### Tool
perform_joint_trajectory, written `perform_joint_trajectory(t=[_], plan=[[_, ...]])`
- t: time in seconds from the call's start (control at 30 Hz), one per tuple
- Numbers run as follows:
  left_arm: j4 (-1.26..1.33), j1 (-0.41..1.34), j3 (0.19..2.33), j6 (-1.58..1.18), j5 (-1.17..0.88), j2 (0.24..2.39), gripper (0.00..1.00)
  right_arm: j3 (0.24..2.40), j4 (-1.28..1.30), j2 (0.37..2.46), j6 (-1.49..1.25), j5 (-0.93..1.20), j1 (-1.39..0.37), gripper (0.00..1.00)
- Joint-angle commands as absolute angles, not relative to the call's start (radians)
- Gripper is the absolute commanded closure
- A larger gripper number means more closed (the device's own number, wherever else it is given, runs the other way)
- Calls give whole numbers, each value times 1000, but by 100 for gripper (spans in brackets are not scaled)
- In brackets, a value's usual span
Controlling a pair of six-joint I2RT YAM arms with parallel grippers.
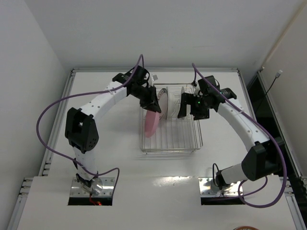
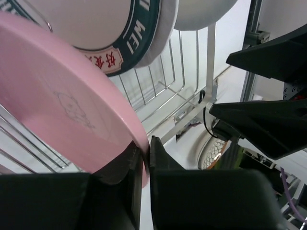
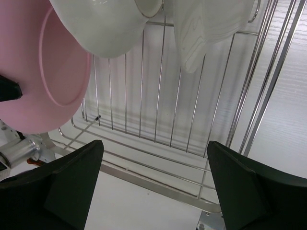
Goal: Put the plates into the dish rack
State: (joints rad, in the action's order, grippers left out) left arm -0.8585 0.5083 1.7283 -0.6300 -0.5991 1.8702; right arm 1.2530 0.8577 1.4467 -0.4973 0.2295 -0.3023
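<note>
White table (image 1: 120,165); plain white walls (image 1: 144,33)

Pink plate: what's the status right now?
Left gripper shut on rim of round pink plate. Plate tilted at left side of silver wire dish rack. Right gripper open, empty, over rack. Other plates stand behind; nothing blocking.

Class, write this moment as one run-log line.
left pincer: shut on pink plate rim | right pincer: open over dish rack | blue-rimmed plate: standing in rack
</note>
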Motion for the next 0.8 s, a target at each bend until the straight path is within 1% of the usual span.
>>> perform_joint_trajectory(t=[0.0,0.37,0.43,0.53,0.63,0.77], plan=[[-834,503,1824,-603,-572,1871,100,1243,838,1417,-492,236,-298,12],[-598,446,1865,-692,-571,1844,100,1233,848,1417,-483,236,-278,12],[-557,446,1842,-719,-595,1833,100,1233,848,1417,-483,236,-269,12],[-398,428,1757,-785,-629,1810,100,1233,848,1417,-483,236,-268,12],[-310,419,1680,-843,-629,1801,100,1233,857,1417,-483,236,-259,12],[-273,410,1671,-844,-649,1830,100,1233,857,1417,-474,236,-259,12]])
